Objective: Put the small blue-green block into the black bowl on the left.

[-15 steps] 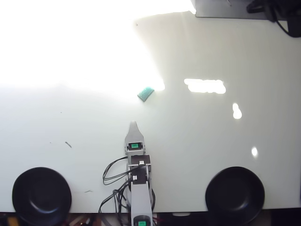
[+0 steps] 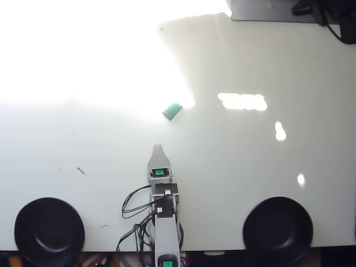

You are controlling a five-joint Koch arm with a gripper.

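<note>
While the arm sits low at the bottom edge of the overhead view, two round glossy black bowls flank it: the black bowl (image 2: 49, 232) at the lower left, which I take to be the target, and its twin black bowl (image 2: 277, 230) at the lower right, both seemingly empty. Between them the grey-and-white arm with its loose black cables (image 2: 135, 210) and a bright green square label (image 2: 159, 172) reaches up the picture, ending in the gripper (image 2: 158, 148), a single pale pointed tip; the jaws lie stacked one behind the other from above, so whether they stand apart or together cannot be told, and nothing is seen held. Beyond the tip, apart from it and slightly to the right, the small teal rectangular block (image 2: 173, 110) lies flat on the glossy white table (image 2: 233, 156), turned at a slant, right at the border of a washed-out patch of glare. It looks light, rigid and not fragile, but so tiny and low that it could skid on the slick surface if nudged; the surest hold is probably across its short sides, jaws turned to match its slant. At the far top right sits a grey box (image 2: 261, 10) with dark cables.
</note>
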